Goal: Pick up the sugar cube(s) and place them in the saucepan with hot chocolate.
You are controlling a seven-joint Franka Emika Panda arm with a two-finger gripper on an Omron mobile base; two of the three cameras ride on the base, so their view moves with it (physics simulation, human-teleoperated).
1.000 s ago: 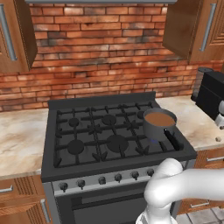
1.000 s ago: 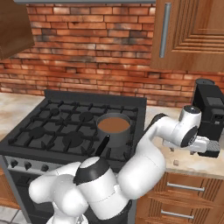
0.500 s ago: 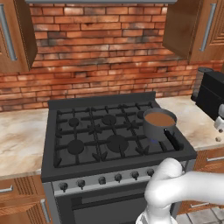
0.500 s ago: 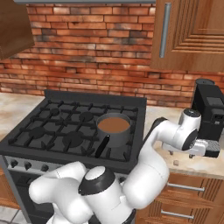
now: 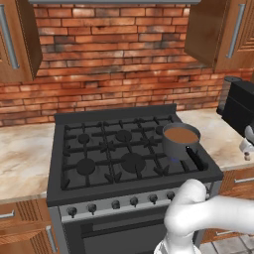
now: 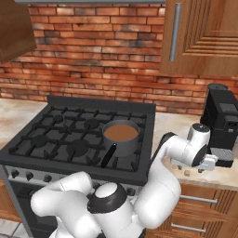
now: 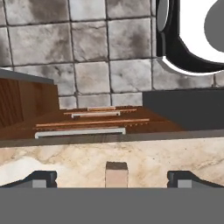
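Tan sugar cube (image 7: 116, 174) between spread jaws, on marbled counter (image 7: 153, 157).

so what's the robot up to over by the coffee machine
The white arm has reached out to the right of the stove, over the marble counter, with its gripper low above a sugar cube. The jaws are wide open with the cube lying between them on the counter, not yet grasped. The saucepan of hot chocolate sits on the stove's front right burner, handle pointing forward, waiting for the cube. The black coffee machine stands just behind the hand.
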